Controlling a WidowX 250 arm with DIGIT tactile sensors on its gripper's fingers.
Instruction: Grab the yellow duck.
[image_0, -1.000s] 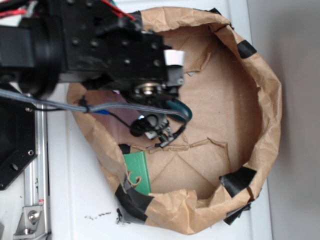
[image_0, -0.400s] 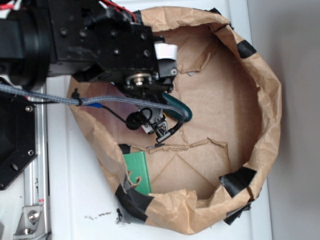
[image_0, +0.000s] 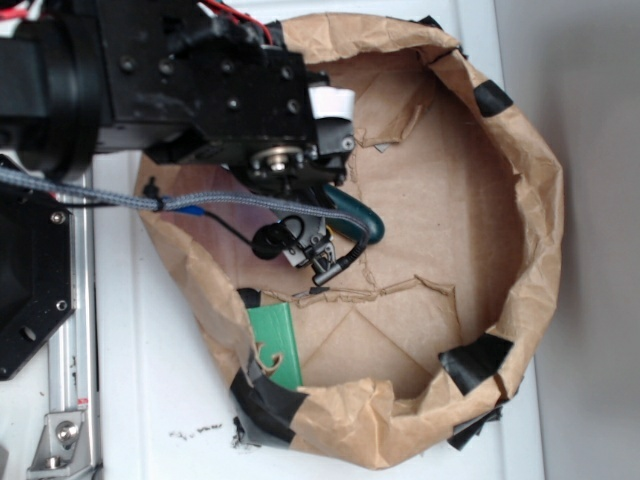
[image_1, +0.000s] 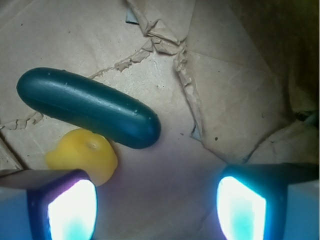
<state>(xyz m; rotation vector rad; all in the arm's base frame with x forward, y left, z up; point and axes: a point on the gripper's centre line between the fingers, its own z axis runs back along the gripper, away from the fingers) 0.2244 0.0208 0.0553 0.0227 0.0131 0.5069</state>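
Observation:
In the wrist view the yellow duck (image_1: 82, 152) lies on the brown paper floor, just ahead of my left fingertip (image_1: 70, 207) and partly behind it. The dark green capsule (image_1: 87, 107) lies diagonally beyond the duck and touches it. My gripper (image_1: 156, 210) is open, and only bare paper shows between the fingers. The duck sits left of the gap, not inside it. In the exterior view the black arm (image_0: 200, 90) hides the duck and the fingers. Only the capsule's end (image_0: 358, 218) shows there.
Everything sits inside a crumpled brown paper bag (image_0: 535, 200) with high walls and black tape patches. A flat green card (image_0: 276, 344) leans at the bag's lower left. Torn paper ridges (image_1: 165, 45) cross the floor. A grey cable (image_0: 120, 200) runs across the arm.
A second ago the arm shifted up and to the left in the exterior view, uncovering more of the capsule. It has held still over the last half second.

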